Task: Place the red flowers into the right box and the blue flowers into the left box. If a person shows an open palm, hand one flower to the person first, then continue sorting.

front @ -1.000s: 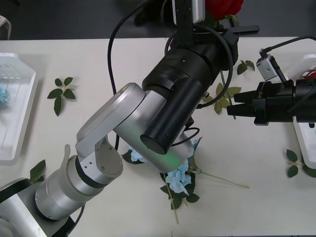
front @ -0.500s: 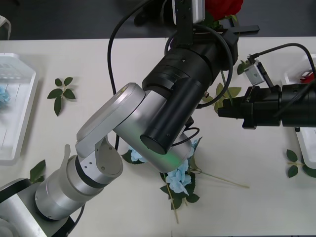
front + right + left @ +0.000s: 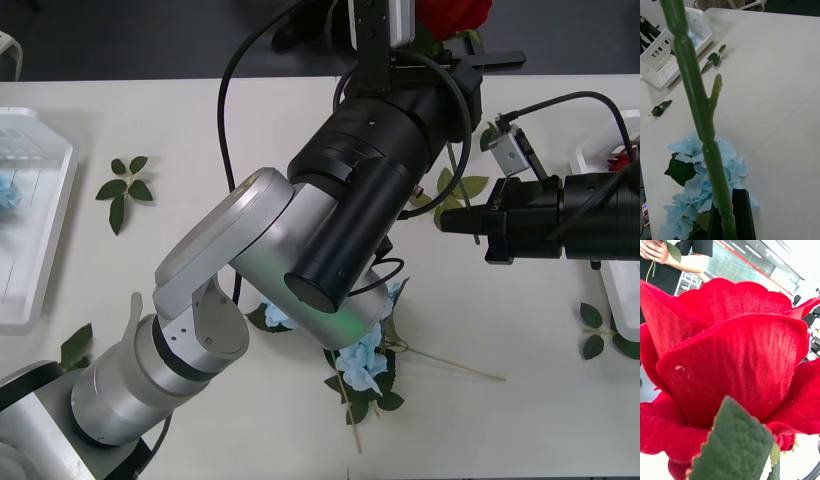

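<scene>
1. The right gripper (image 3: 447,219) is closed on the green stem (image 3: 700,112) of a red flower (image 3: 452,14), over the table's (image 3: 250,130) right half.
2. The left gripper's hold is closed; the left arm (image 3: 330,250) rises in the middle.
3. The stem runs long and straight, its dark red head (image 3: 730,367) up at the far edge.
4. Blue flowers (image 3: 362,360) lie flat under the left arm.

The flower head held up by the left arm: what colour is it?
Dark red, clearest in the left wrist view.
</scene>
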Robot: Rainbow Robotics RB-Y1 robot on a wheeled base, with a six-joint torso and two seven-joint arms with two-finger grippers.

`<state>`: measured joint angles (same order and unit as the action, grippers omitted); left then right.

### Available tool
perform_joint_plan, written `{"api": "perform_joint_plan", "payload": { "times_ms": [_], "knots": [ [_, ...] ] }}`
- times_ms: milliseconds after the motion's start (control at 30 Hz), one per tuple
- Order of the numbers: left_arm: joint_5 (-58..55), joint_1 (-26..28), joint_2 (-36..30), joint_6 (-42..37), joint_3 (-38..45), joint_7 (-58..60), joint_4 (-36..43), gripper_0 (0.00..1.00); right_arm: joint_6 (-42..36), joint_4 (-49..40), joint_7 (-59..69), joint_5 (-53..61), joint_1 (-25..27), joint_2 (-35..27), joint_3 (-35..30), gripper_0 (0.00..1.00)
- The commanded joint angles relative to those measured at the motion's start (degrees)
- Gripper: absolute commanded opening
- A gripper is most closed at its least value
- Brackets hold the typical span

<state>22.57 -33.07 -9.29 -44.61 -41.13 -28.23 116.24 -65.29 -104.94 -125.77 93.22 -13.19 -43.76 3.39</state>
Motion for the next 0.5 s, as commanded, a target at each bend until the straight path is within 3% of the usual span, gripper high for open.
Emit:
{"api": "perform_joint_plan", "payload": {
  "times_ms": [33,67,100,133,167,500],
  "knots": [
    [0.8,-2.8,-0.9,0.9,-1.0,2.9,0.8,0.00,0.4,-0.4,0.4,-0.3,-0.4,1.5,0.4,0.00],
    [0.8,-2.8,-0.8,0.9,-1.0,2.9,0.8,0.42,0.4,-0.4,0.5,-0.3,-0.4,1.4,0.5,0.00],
    [0.8,-2.8,-0.9,0.9,-1.0,2.9,0.8,0.63,0.5,-0.4,0.5,-0.3,-0.4,1.4,0.4,0.00],
    [0.8,-2.7,-0.9,0.9,-1.0,3.0,0.8,0.94,0.4,-0.4,0.5,-0.3,-0.4,1.4,0.4,0.00],
    [0.7,-2.8,-0.9,0.9,-1.0,3.1,0.8,1.00,0.4,-0.4,0.5,-0.3,-0.4,1.4,0.4,0.00],
    [0.8,-2.8,-1.1,0.8,-1.0,4.0,0.8,1.00,0.5,-0.4,0.5,-0.3,-0.4,1.4,0.4,0.00]
  ]
}}
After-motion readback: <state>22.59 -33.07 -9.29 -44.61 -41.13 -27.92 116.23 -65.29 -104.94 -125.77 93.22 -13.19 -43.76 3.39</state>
